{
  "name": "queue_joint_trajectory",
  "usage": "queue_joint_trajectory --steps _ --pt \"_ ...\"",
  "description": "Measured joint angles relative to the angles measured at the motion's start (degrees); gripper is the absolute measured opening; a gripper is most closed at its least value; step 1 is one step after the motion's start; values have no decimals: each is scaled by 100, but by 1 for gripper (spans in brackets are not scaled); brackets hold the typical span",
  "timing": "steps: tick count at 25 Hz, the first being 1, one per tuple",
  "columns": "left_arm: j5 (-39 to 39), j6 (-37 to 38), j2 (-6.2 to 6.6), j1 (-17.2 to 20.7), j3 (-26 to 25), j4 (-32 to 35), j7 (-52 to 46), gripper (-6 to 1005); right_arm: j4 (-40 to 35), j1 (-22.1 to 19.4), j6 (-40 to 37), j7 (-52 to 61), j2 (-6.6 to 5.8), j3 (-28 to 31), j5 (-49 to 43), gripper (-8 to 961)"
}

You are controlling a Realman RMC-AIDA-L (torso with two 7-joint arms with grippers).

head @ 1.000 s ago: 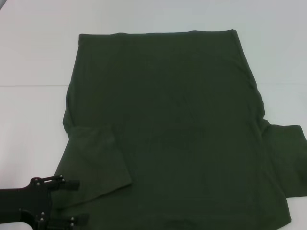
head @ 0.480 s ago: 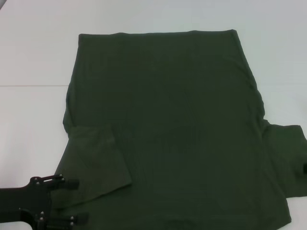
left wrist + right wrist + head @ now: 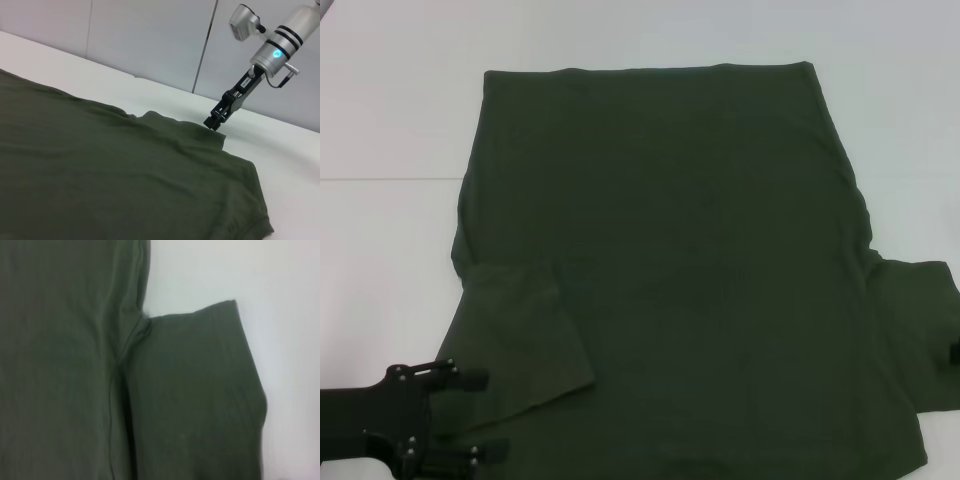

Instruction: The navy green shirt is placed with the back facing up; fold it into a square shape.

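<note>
The navy green shirt (image 3: 690,240) lies flat and plain side up on the white table (image 3: 390,120). Its left sleeve (image 3: 520,340) is folded in over the body, while the right sleeve (image 3: 920,330) lies spread out to the side. My left gripper (image 3: 480,416) is open at the shirt's near left corner, with the cloth's edge under its fingers. Only a sliver of my right gripper (image 3: 955,352) shows at the head view's right edge. The left wrist view shows this right gripper (image 3: 216,121) pointing down just above the right sleeve's (image 3: 200,132) outer edge.
Bare white table (image 3: 210,270) surrounds the shirt on the far side and on both flanks. A pale panelled wall (image 3: 150,40) rises behind the table's right side. The right wrist view looks down on the right sleeve (image 3: 200,390) and its armpit seam.
My left gripper has stayed at the near left corner. A dark sliver of the right gripper has come into the head view's right edge by the sleeve. The shirt has not moved.
</note>
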Motion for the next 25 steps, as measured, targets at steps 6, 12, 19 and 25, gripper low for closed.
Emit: queue_joint_trajectory --steps 6,12,19,25 --pt "0 -7 -8 -12 14 0 0 936 209 18 41 -55 -32 -39 5 755" --pt "-1 -13 -9 -12 -8 0 0 936 264 -2 81 -145 -37 7 13 758" --pt "8 -37 -9 -20 -3 0 0 936 270 10 88 -159 -8 -31 50 760" --pt "13 -42 -9 -21 -9 0 0 937 408 77 137 -212 -3 -49 61 761"
